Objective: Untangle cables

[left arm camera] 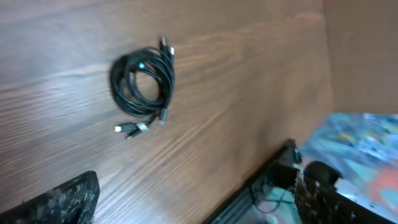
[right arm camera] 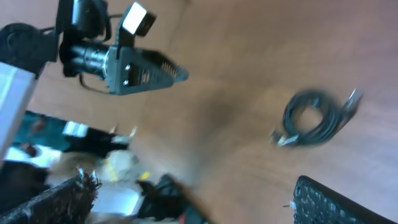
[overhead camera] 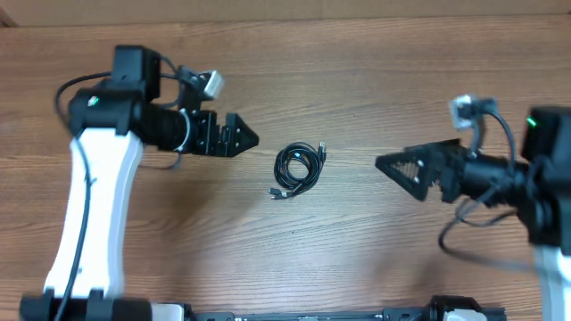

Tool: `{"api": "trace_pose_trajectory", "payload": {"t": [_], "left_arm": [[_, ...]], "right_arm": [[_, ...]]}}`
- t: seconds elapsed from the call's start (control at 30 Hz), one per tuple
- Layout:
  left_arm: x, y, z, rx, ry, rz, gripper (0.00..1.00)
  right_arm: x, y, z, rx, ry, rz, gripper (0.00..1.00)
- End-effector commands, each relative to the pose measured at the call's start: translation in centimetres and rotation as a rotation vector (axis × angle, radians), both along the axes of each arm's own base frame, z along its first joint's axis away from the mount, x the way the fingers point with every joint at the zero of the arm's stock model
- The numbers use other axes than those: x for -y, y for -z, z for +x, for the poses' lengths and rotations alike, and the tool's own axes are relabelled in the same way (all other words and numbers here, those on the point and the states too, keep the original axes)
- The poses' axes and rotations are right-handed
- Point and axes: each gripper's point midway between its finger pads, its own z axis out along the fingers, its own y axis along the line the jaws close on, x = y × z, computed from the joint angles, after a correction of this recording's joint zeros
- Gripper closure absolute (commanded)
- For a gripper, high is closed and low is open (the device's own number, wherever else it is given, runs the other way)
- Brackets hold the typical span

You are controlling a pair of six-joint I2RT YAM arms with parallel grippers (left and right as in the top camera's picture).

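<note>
Overhead, coiled cables [overhead camera: 299,167] lie between left gripper [overhead camera: 253,138] and right gripper [overhead camera: 381,163]; this view also reveals both jaws spread.

The table [left arm camera: 249,93] is smooth, matt brown wood grain; the cables [left arm camera: 121,87] look slightly glossy black plastic.

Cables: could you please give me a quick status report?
Left gripper open, right gripper open, both empty. Cables bundled on table between them, untouched. Nothing blocking.
</note>
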Motion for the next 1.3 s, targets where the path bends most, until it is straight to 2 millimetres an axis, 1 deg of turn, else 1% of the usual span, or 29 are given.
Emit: {"api": "trace_pose_trajectory", "payload": {"t": [0.0,0.03,0.13,0.17,0.27,0.3,0.4,0.43,0.47,0.53,0.6,0.63,0.67,0.73,0.77,0.87,0.9,0.97,1.03,1.1,1.27], "left_arm": [[1.8,2.1,1.0,-0.049,0.083,-0.027,0.0],[2.0,3.3,1.3,-0.077,0.088,-0.011,0.0],[2.6,5.9,1.8,-0.167,0.084,-0.001,0.0],[2.8,7.0,1.7,-0.231,0.072,0.004,0.0],[3.4,9.4,2.0,-0.308,0.078,0.01,0.0],[3.7,10.5,2.1,-0.327,0.088,0.013,0.0],[4.6,13.1,3.0,-0.35,0.097,0.029,0.0],[4.9,13.7,3.2,-0.36,0.087,0.03,0.07],[5.3,14.3,3.5,-0.369,0.079,0.031,0.14],[5.9,15.6,4.0,-0.386,0.07,0.034,0.18],[6.6,16.9,4.2,-0.39,0.081,0.037,0.3],[6.9,17.6,4.3,-0.392,0.09,0.039,0.4],[7.2,18.1,4.3,-0.396,0.094,0.04,0.43],[7.7,19.1,4.3,-0.412,0.095,0.045,0.44],[7.9,19.3,4.2,-0.411,0.1,0.046,0.46],[8.1,20.3,4.3,-0.404,0.104,0.08,0.64],[8.0,20.6,4.3,-0.405,0.097,0.107,0.65],[7.0,21.6,4.4,-0.41,0.05,0.212,0.67],[6.7,22.2,4.4,-0.402,0.043,0.261,0.68],[6.8,22.4,4.2,-0.397,0.05,0.275,0.67],[7.9,22.5,3.8,-0.379,0.08,0.29,0.68]], "right_arm": [[-1.4,2.8,0.7,-0.128,-0.048,-0.054,0.07],[-1.8,4.3,1.0,-0.168,-0.051,-0.112,0.12],[-2.4,7.2,1.8,-0.269,-0.005,-0.224,0.12],[-2.8,8.7,2.3,-0.314,0.034,-0.292,0.11],[-3.5,10.5,2.9,-0.363,0.097,-0.376,0.11],[-3.9,11.2,3.1,-0.379,0.116,-0.404,0.1],[-5.2,12.5,3.4,-0.397,0.118,-0.451,0.09],[-5.3,12.8,3.4,-0.407,0.126,-0.46,0.09],[-5.4,13.1,3.5,-0.423,0.142,-0.466,0.09],[-5.4,13.6,3.7,-0.457,0.177,-0.466,0.09],[-5.4,13.9,3.8,-0.472,0.181,-0.467,0.08],[-5.5,14.0,3.7,-0.481,0.176,-0.467,0.07],[-5.5,14.0,3.6,-0.485,0.176,-0.469,0.04],[-5.4,14.1,3.4,-0.493,0.174,-0.474,0.0],[-5.4,14.1,3.4,-0.493,0.174,-0.474,0.0],[-5.4,14.1,3.4,-0.492,0.174,-0.473,0.0],[-5.4,14.1,3.4,-0.493,0.175,-0.474,0.0],[-5.4,14.1,3.5,-0.493,0.175,-0.474,0.0],[-5.4,14.1,3.5,-0.491,0.175,-0.473,0.0],[-5.4,14.1,3.5,-0.49,0.175,-0.472,0.0],[-5.5,14.0,3.6,-0.484,0.176,-0.469,0.0]]}}
